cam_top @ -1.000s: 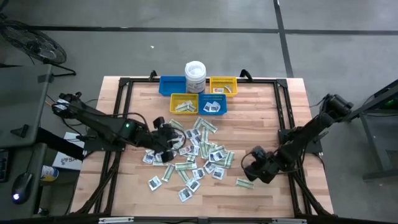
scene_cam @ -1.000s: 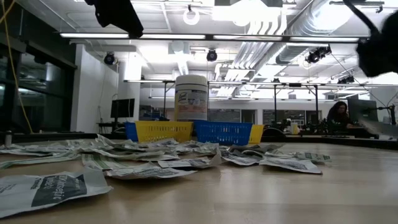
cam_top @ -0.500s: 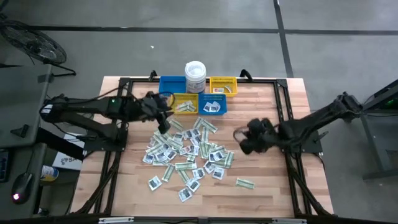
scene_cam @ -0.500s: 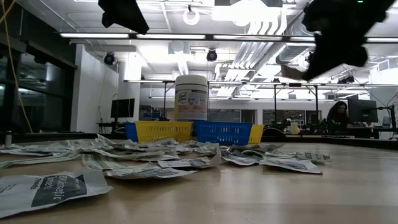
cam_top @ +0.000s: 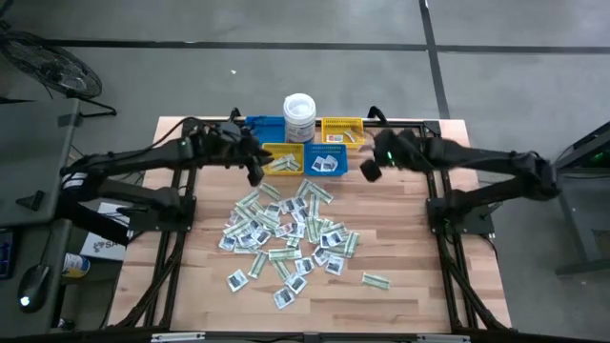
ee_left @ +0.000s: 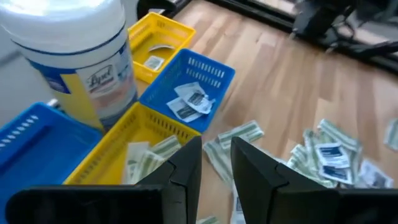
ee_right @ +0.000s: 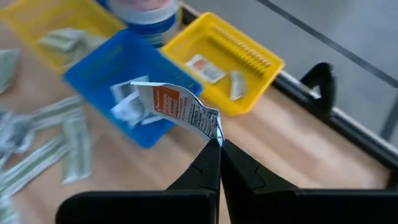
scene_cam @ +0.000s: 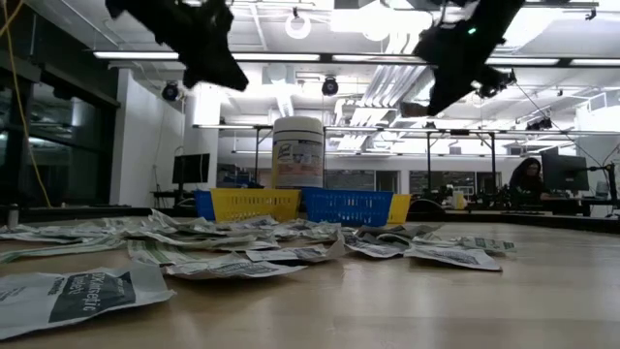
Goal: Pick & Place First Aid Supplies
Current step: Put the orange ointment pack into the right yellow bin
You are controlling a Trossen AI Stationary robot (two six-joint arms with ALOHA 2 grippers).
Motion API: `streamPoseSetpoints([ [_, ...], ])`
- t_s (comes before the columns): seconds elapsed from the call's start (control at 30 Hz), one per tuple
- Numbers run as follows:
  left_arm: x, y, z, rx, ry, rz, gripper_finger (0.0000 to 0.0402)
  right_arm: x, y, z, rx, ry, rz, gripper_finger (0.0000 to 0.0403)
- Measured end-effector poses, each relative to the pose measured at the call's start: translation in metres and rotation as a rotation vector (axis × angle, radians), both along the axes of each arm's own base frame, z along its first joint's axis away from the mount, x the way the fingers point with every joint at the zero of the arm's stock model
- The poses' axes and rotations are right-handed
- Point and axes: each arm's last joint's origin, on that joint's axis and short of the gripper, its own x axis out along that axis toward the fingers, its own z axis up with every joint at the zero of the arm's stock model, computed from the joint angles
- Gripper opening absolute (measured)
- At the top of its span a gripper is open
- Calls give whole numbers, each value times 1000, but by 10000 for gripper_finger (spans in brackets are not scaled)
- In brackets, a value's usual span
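Note:
The first aid supplies (cam_top: 286,233) lie as a loose pile of small paper packets on the wooden table; a few more lie in the bins. My right gripper (ee_right: 219,146) hangs above the table by the near blue bin (cam_top: 327,164), shut on a white packet with orange print (ee_right: 168,106). My left gripper (ee_left: 216,149) hovers at the pile's far edge beside the near yellow bin (cam_top: 282,159). Its fingers stand a little apart, and green-and-white strips on the table show through the gap. My right gripper pinches the white packet by one corner (ee_right: 213,129) between its two fingertips. The fingers slant down toward the table. The packet is lifted clear, sticking out past the fingertips, slightly curled, over the near blue bin (ee_right: 124,81).
Far-side row: a blue bin (cam_top: 264,129), a white lidded tub (cam_top: 299,116) and a yellow bin (cam_top: 343,131). A black frame (cam_top: 434,191) runs along the table's sides. One green-and-white strip (cam_top: 375,280) lies alone near the front right.
My right gripper has risen from the table's near right, beside the lone strip, and swung toward the far edge to the bins, turning as it went, shut on the packet. My left gripper has gone from the pile's left side toward the far edge, to the near yellow bin.

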Motion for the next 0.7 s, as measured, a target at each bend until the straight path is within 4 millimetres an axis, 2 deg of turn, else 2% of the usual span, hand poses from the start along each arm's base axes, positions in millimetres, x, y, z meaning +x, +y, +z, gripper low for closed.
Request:
streamPoseSetpoints([
  [0.17,-14,30,-17,-14,-32,-29,87,14,-44,-1,0,84,-47,0],
  [0.3,-33,56,-32,-35,-50,-6,87,27,-78,-13,45,91,-56,0],
  [0.5,-64,85,-46,-45,-63,73,87,43,-122,-45,96,67,-129,0],
  [0.7,-81,98,-46,-43,-99,74,87,53,-145,-87,214,71,-185,0],
])
